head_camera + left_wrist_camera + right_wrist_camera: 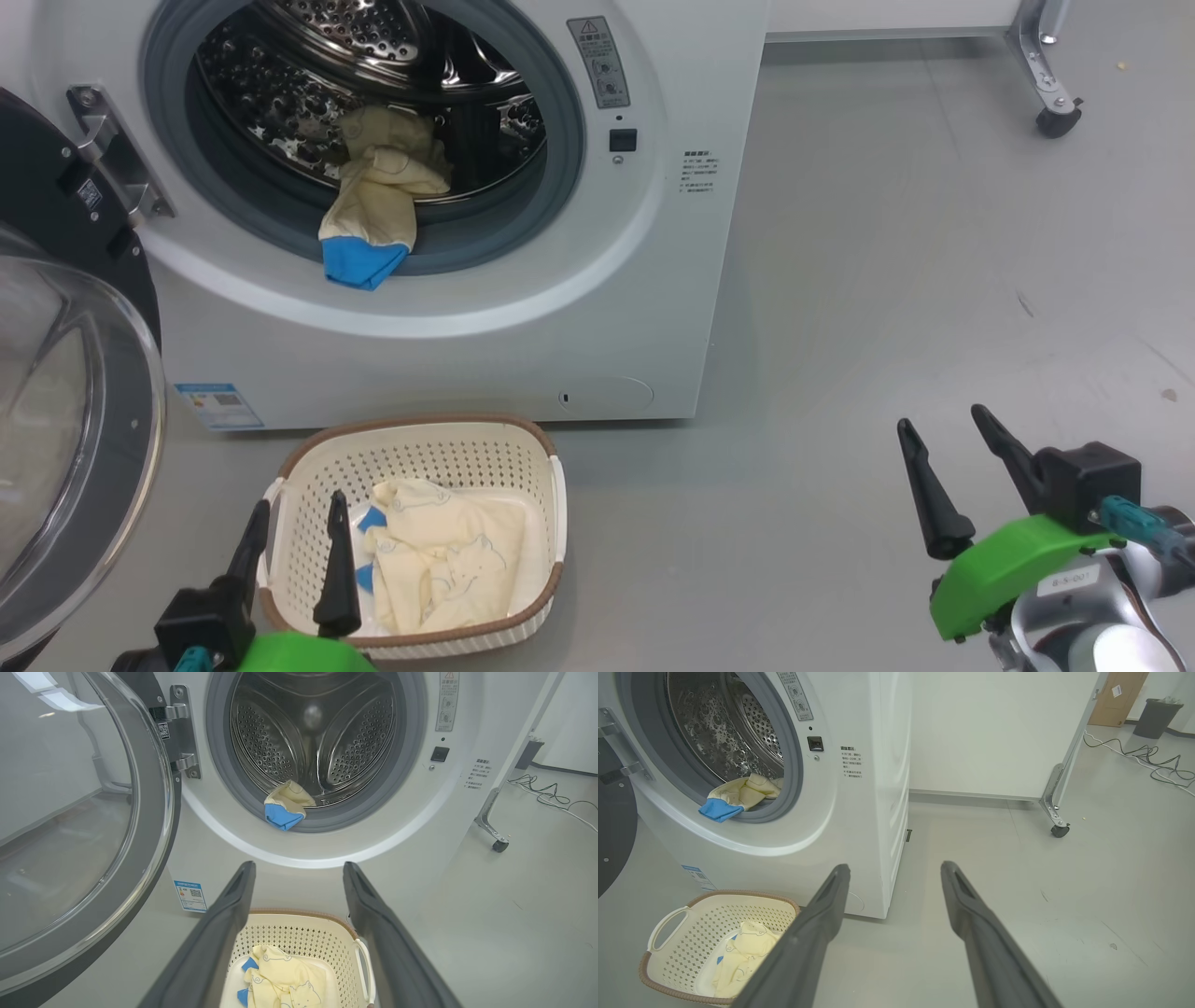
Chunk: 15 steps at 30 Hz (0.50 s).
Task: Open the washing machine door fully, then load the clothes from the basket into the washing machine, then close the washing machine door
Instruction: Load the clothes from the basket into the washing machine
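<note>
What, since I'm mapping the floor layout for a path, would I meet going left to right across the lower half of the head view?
washing machine door → basket → right gripper, jaws open. The left gripper overlaps the basket, so it is left out.

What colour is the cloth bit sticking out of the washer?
Bright blue: the cuff shows best in the head view.
</note>
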### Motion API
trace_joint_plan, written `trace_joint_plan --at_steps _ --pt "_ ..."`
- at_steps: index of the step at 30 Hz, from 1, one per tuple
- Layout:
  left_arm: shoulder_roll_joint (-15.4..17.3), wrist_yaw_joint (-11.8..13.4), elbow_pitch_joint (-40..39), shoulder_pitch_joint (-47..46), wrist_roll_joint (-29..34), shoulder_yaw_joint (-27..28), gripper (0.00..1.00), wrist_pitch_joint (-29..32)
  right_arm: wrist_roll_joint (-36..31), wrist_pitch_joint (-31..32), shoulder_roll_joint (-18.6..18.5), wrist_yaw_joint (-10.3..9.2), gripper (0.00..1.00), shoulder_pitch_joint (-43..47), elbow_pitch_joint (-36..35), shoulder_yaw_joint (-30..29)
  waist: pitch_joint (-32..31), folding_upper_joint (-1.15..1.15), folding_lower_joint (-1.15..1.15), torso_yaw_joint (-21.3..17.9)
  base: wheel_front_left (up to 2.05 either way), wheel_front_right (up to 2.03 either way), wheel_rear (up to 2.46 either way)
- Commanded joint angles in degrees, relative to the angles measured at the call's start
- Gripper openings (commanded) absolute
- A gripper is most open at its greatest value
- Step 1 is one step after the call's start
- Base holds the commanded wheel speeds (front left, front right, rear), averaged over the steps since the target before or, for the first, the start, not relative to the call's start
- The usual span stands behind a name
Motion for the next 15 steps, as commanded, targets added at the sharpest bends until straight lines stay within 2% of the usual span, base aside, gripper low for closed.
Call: trace_joint_plan --at_steps 1,12,15 --pt "1.45 2.35 -2.12 -1.8 0.48 2.27 1.0 -0.26 -0.14 0.01 -0.91 -0.01 1.0 -1.55 -2.34 1.19 0.1 0.0 0.01 -0.11 0.0 0.0 0.0" --pt "1.14 2.33 -1.47 -3.13 -0.25 2.28 1.0 -0.09 0.08 -0.13 -0.89 -0.01 1.0 -1.53 -1.89 1.01 0.73 0.0 0.01 0.09 0.0 0.0 0.0" --pt "0.86 1.55 -0.31 -4.81 -0.82 2.26 1.0 -0.1 0.09 -0.22 -0.88 -0.01 1.0 -2.04 -1.91 1.1 1.59 0.0 0.01 0.12 0.0 0.0 0.0"
